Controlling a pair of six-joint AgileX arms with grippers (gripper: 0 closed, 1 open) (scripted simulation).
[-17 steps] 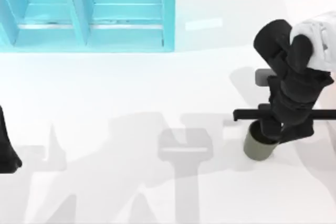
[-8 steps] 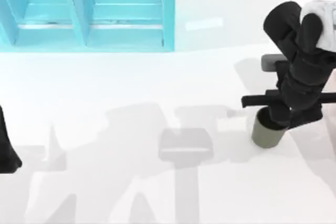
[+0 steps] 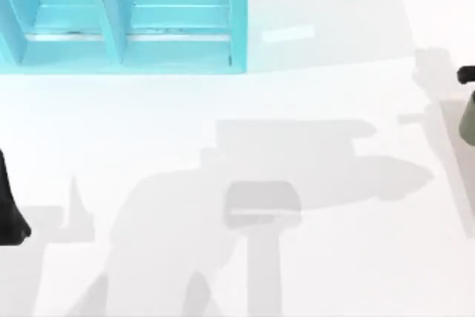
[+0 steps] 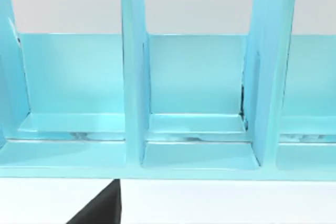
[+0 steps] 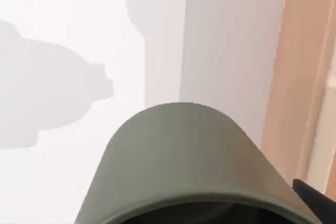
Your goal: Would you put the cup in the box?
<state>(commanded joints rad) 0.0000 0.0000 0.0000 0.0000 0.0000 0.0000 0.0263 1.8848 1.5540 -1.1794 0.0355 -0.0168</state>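
Note:
The olive-green cup (image 3: 468,120) sits at the top view's far right edge, cut off by the frame. A dark part of my right arm (image 3: 466,74) shows just behind it. In the right wrist view the cup (image 5: 181,156) looms close, held above the white table, with one dark finger (image 5: 314,200) at its rim; my right gripper is shut on it. The turquoise box (image 3: 126,50), split into open compartments, stands at the back left. My left arm (image 3: 10,206) is parked at the left edge, and its wrist view faces the box's dividers (image 4: 134,87).
The white table (image 3: 245,109) spreads wide between box and cup, crossed by grey arm shadows. A tan strip (image 5: 296,66) runs along the table's right edge in the right wrist view.
My right arm has swung right and back, almost out of the top view. It carried the cup from the front right of the table to the right edge.

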